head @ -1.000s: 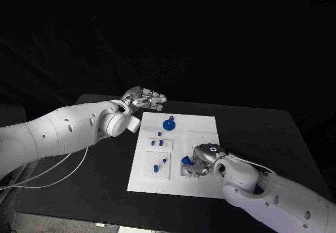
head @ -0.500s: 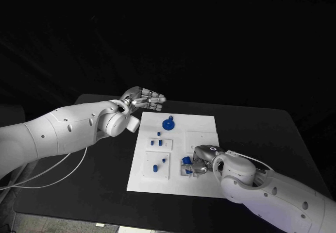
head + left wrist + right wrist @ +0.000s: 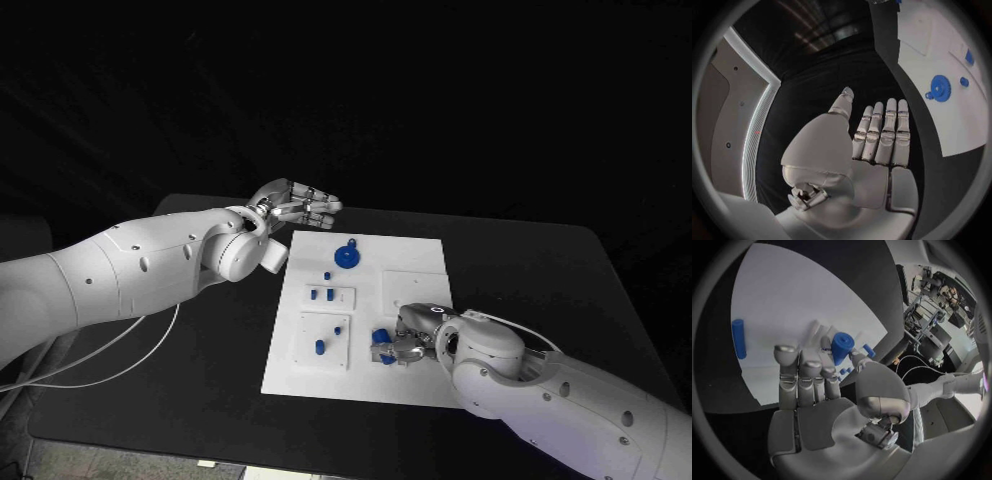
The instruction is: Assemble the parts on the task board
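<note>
Robotics lab: black table (image 3: 548, 270), cluttered equipment racks (image 3: 932, 287), cables (image 3: 911, 365) beyond.

Dim all round me; darkness swallows everything beyond the matte black table (image 3: 562, 270). The flat white plastic task board (image 3: 421, 262) under my right hand (image 3: 411, 338) glares brightest. My wrist views bend straight edges.

Both arms wear smooth, glossy white shells with small dark screw holes dotted along them, and a thin white cable (image 3: 123, 362) loops beneath the left arm (image 3: 116, 275). The left hand (image 3: 870, 145) and right hand (image 3: 817, 390) are silver metal with segmented fingers and rounded pale palm covers. The right arm (image 3: 555, 405) ends in a grey wrist cap marked with a small white ring (image 3: 421, 312).
</note>
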